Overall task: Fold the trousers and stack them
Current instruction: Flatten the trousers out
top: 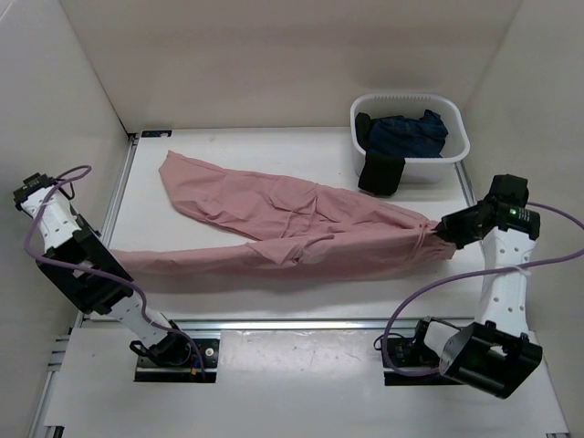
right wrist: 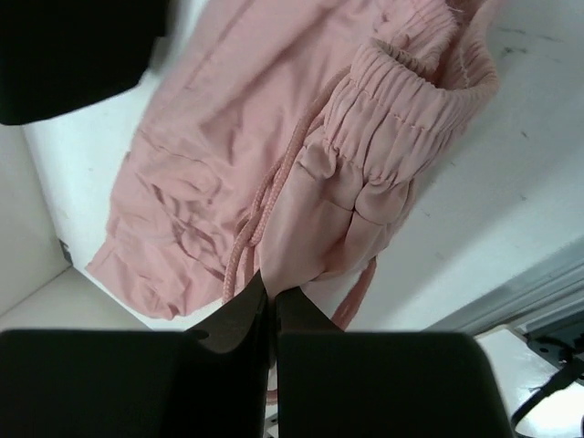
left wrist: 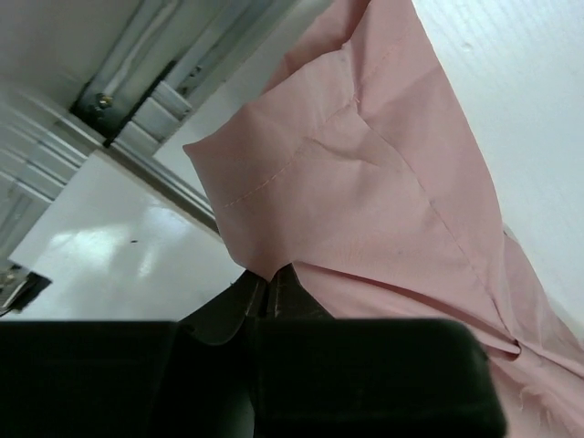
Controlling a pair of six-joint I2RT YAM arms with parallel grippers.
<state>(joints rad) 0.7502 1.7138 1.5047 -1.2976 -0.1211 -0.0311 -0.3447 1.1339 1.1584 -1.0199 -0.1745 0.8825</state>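
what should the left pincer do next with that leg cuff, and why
Probably lower the left pincer and lay its cuff flat toward the front edge of the table. Both pincers are shut on the pink trousers, the right pincer at the waistband, and the legs lie splayed apart, so laying them flat seems first.

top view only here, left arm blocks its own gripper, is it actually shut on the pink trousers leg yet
Observer: Yes, the left gripper is shut on the thin dusty-pink fabric trousers, beside a stitched leg hem.
Operator: and the right one
Observer: The right gripper is shut on fabric just below the gathered elastic waistband.
Operator: drawstring caught too
Observer: The pink drawstring cord runs down beside that gripper's tips; pinched or not, I cannot tell.
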